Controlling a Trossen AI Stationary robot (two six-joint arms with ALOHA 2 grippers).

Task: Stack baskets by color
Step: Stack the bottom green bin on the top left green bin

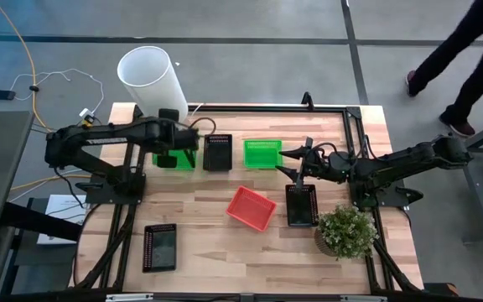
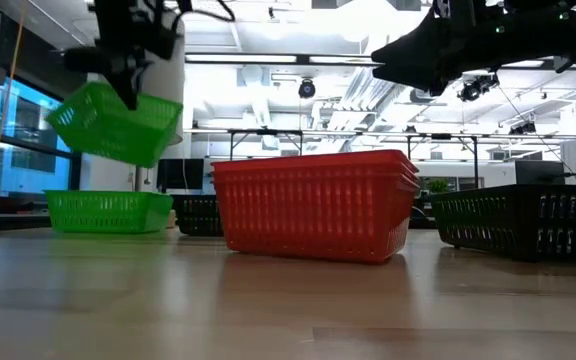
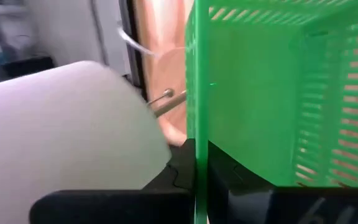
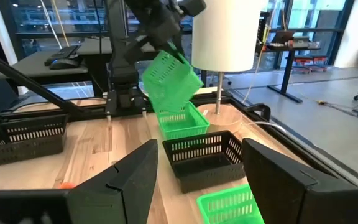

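Left gripper (image 2: pixel 128 75) clamps a tilted green basket (image 2: pixel 116 122) above the green one (image 2: pixel 108 211) beside the white cylinder (image 1: pixel 153 80); you level, then lower it to nest.

Green baskets, three: the raised green basket (image 4: pixel 169 78), tilted; the lower green basket (image 4: pixel 182 121) on the worktop (image 1: pixel 225 256) right beneath it; the right green basket (image 1: pixel 262 153). Black baskets, three: the far black basket (image 1: pixel 217 152), the right black basket (image 1: pixel 301 205), the near-left black basket (image 1: pixel 159 247). One red pile (image 1: pixel 251 208) in the middle, with layered rims; how many are nested is unclear. One white cylinder (image 1: pixel 153 80), one potted plant (image 1: pixel 345 232), one person (image 1: pixel 468 50).
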